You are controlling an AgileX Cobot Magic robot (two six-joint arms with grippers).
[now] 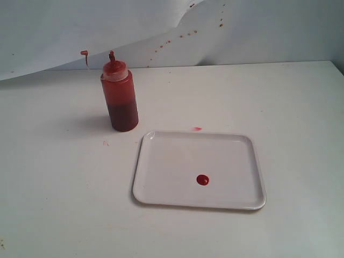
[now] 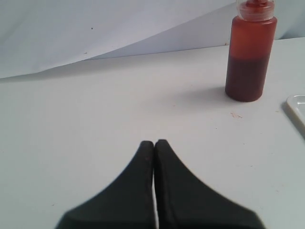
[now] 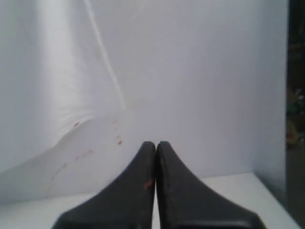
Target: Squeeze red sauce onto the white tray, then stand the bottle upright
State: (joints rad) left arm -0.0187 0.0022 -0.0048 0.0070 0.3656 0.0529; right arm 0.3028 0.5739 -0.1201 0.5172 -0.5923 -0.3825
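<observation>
1. Upright on tabletop [image 1: 64, 188]: bottle [image 1: 120, 99], near tray [image 1: 161, 166] far-left corner, not touching; cap [image 1: 84, 52] off, tethered.
2. On tray, near centre: 1 round blob of sauce [image 1: 202, 180].
3. Pressed together, empty: left gripper [image 2: 154, 142], above tabletop, well apart from bottle.
4. Pressed together, empty: right gripper [image 3: 156, 143], facing white backdrop [image 3: 200, 71] flecked with red.

In the left wrist view we lose the nozzle of the bottle [image 2: 250, 57] to the frame edge; only a corner of the white tray [image 2: 298, 109] shows.
</observation>
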